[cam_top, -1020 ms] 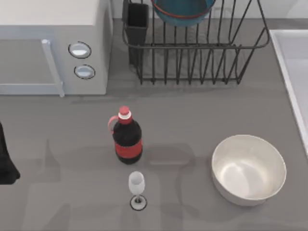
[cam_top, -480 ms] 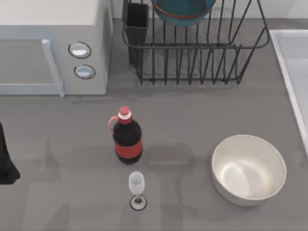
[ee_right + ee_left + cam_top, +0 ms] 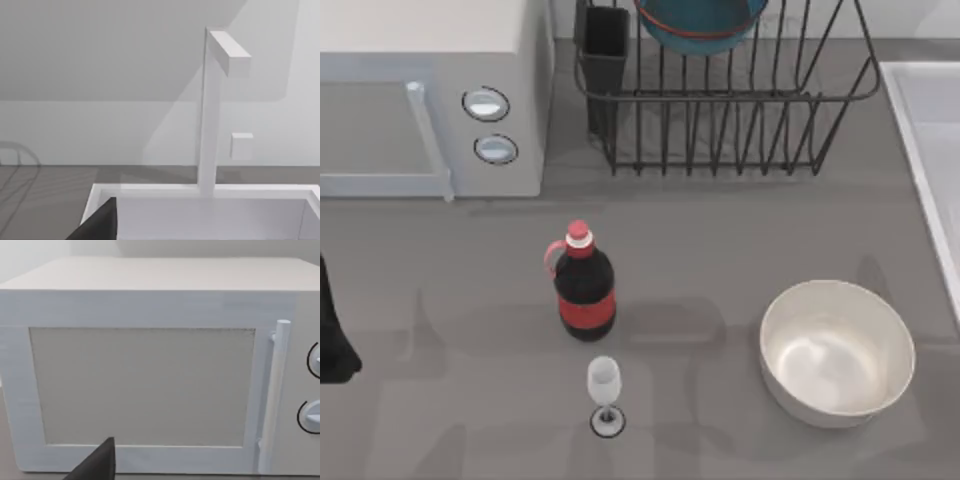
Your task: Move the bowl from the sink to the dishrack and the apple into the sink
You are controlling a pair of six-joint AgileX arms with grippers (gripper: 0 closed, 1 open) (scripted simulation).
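The teal-blue bowl [image 3: 700, 22] with its thin red rim line rests among the upright bars at the back of the black dishrack [image 3: 720, 97]. A black utensil cup [image 3: 605, 45] stands at the rack's left corner. The pale sink [image 3: 912, 135] runs along the table's right edge. In the right wrist view its rim [image 3: 150, 190] lies close ahead, with a dark part of my right gripper [image 3: 100, 224] low in front. The apple is out of view. My left arm [image 3: 332, 340] stays parked at the table's left edge, its gripper [image 3: 97, 465] facing the microwave.
A white microwave [image 3: 430, 100] fills the back left. A dark cola bottle [image 3: 585, 290] with a red cap stands mid-table, and a small wine glass [image 3: 604, 385] stands just in front of it. A large whitish bowl [image 3: 837, 350] sits front right. A white faucet [image 3: 210, 110] rises behind the sink.
A faint shadow has shifted on the table near the whitish bowl. No object has moved, and the left arm has stayed still.
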